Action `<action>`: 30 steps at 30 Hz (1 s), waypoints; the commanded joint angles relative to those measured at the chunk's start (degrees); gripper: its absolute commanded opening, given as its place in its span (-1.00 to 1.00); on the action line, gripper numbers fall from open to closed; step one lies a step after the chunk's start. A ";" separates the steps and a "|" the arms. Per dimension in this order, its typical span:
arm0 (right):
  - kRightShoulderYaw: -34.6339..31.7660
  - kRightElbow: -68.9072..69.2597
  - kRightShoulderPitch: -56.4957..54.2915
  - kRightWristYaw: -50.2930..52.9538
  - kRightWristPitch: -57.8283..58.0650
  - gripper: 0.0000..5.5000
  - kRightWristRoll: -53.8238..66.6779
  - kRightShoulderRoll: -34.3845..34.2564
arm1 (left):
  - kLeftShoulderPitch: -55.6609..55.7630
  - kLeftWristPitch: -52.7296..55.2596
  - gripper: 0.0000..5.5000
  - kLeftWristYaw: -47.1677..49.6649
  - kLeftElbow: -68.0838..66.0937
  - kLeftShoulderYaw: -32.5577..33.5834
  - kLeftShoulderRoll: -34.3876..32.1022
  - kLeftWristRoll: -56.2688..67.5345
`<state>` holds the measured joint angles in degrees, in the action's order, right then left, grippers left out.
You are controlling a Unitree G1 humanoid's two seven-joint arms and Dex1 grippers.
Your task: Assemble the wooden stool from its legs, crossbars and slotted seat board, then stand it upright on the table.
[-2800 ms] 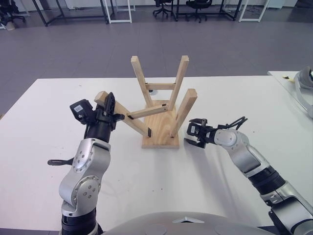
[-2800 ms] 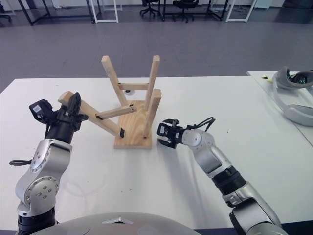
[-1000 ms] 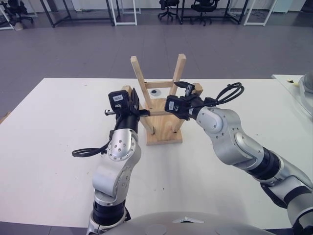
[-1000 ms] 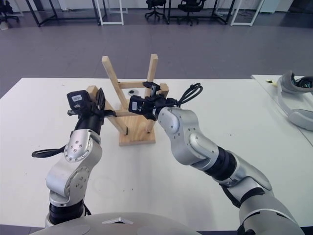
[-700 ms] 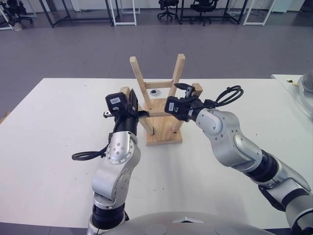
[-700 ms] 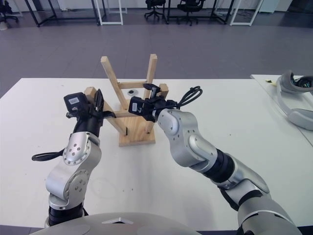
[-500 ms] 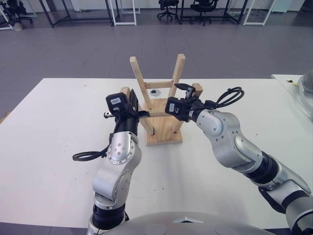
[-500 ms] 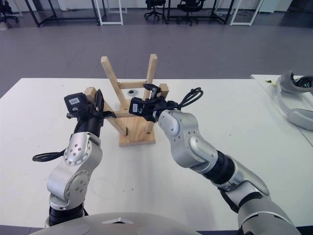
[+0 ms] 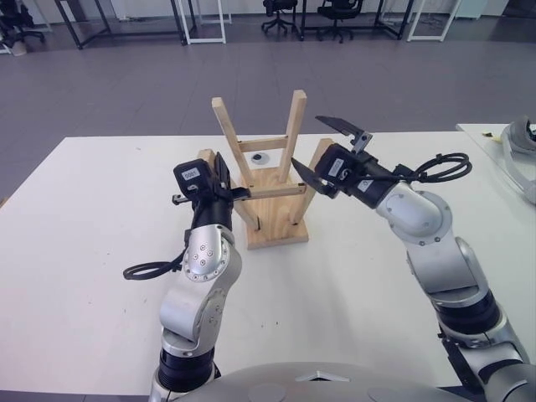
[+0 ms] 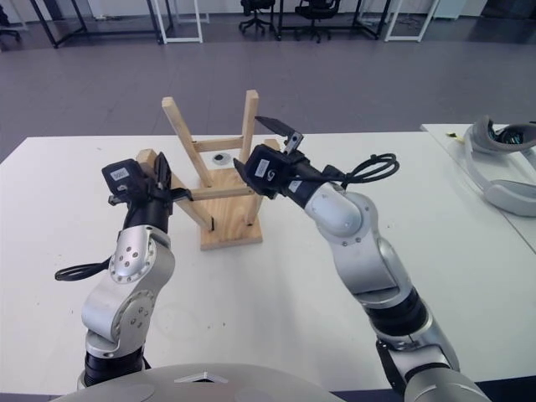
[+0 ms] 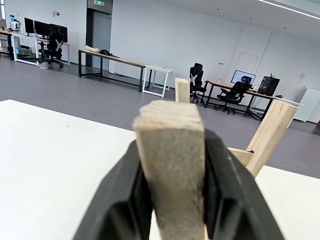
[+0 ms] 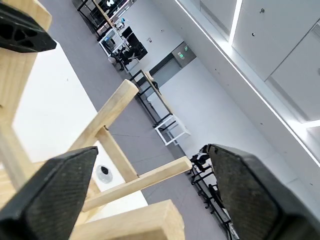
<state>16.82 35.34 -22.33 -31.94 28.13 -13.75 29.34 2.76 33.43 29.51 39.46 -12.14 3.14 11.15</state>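
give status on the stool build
Left end effector shut on stool leg. Right end effector open, holding nothing. Stool upside down, seat board on table.

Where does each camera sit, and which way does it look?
Eye views: on the head, looking forward and down at table and upturned stool; both arms show.
Left wrist view: on that wrist, looking along the left gripper, shut on a stool leg.
Right wrist view: on that wrist, looking past the open right gripper at the stool.
Both wrist views share the stool.
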 commanded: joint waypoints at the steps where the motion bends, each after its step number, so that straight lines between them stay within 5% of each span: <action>1: 3.01 -2.06 0.92 -2.32 -5.14 0.49 -5.27 5.41 | -3.36 5.41 -0.62 2.30 -3.05 0.99 6.12 -0.23; 12: 12.78 -8.26 -4.11 -7.55 -8.40 0.49 -19.20 4.21 | -2.00 7.03 -0.62 2.26 -3.25 1.28 6.58 0.03; 21: 11.60 -5.44 -5.10 -12.81 -6.45 0.49 -22.02 3.34 | -2.14 6.67 -0.62 2.70 -3.69 1.81 7.10 0.88; 30: 18.34 -16.00 -20.58 -27.36 -10.59 0.49 -25.90 1.32 | -3.41 2.50 -0.62 2.13 -7.42 1.64 7.11 0.89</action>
<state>33.81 21.31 -39.19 -56.59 18.19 -38.68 31.88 3.54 32.67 30.06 38.15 -11.28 3.24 11.76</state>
